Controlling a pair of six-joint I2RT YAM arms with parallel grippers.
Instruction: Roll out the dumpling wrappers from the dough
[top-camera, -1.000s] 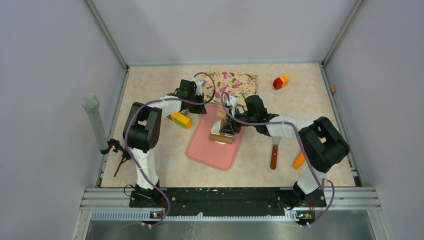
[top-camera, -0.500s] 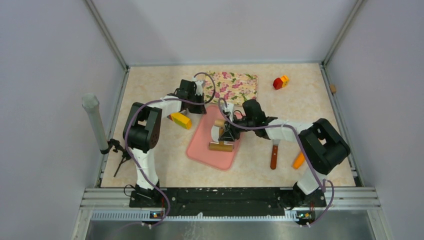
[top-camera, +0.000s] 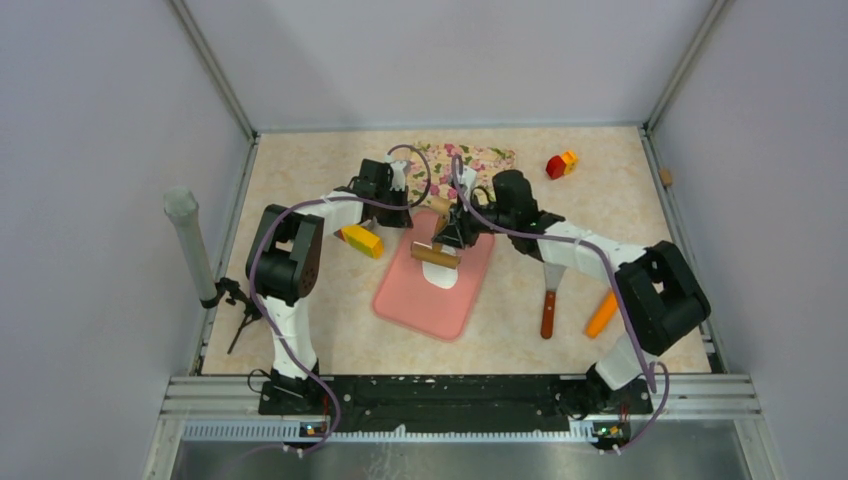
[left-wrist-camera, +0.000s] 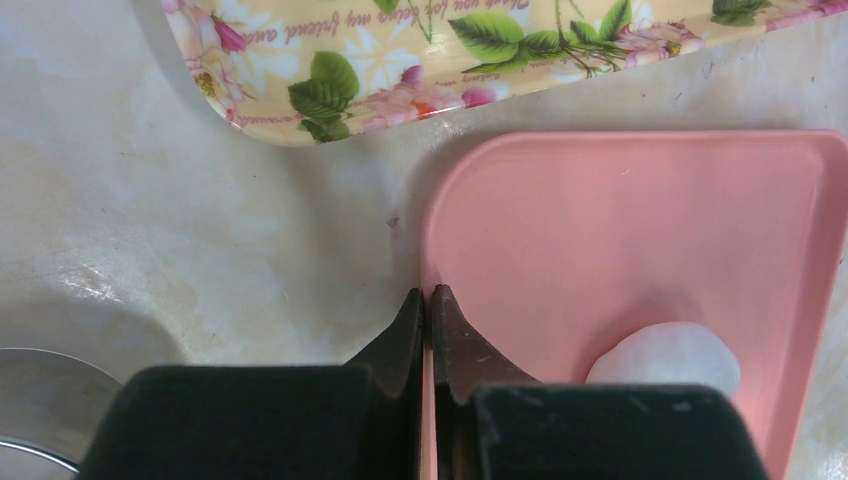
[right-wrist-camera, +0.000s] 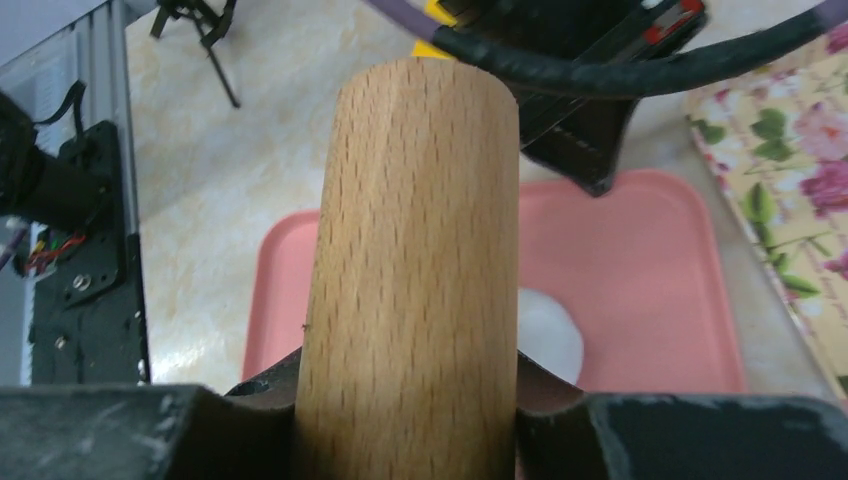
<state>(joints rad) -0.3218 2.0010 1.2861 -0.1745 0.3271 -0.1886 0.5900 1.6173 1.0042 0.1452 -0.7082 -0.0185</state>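
Note:
The dough (top-camera: 443, 277) is a flattened white oval on the pink mat (top-camera: 410, 305). It also shows in the left wrist view (left-wrist-camera: 665, 355) and in the right wrist view (right-wrist-camera: 550, 335). My right gripper (top-camera: 450, 236) is shut on a wooden rolling pin (top-camera: 436, 254), which is held up above the mat just beyond the dough. In the right wrist view the pin (right-wrist-camera: 415, 250) fills the gripper (right-wrist-camera: 410, 400). My left gripper (top-camera: 396, 216) is shut on the mat's far left rim, and the rim (left-wrist-camera: 428, 250) runs between the jaws of the gripper (left-wrist-camera: 428, 296). No dumpling wrappers are in view.
A floral tray (top-camera: 470, 165) lies behind the mat. A yellow-orange block (top-camera: 362, 240) sits left of the mat. A brown-handled tool (top-camera: 548, 305) and an orange piece (top-camera: 600, 315) lie to the right. A red-yellow toy (top-camera: 560, 163) sits far right. A silver metal edge (left-wrist-camera: 35, 400) shows by the left gripper.
The right gripper rolled the pin toward the near end of the mat, then drew it back to the far side. The flattened dough is now uncovered. The left arm has not moved.

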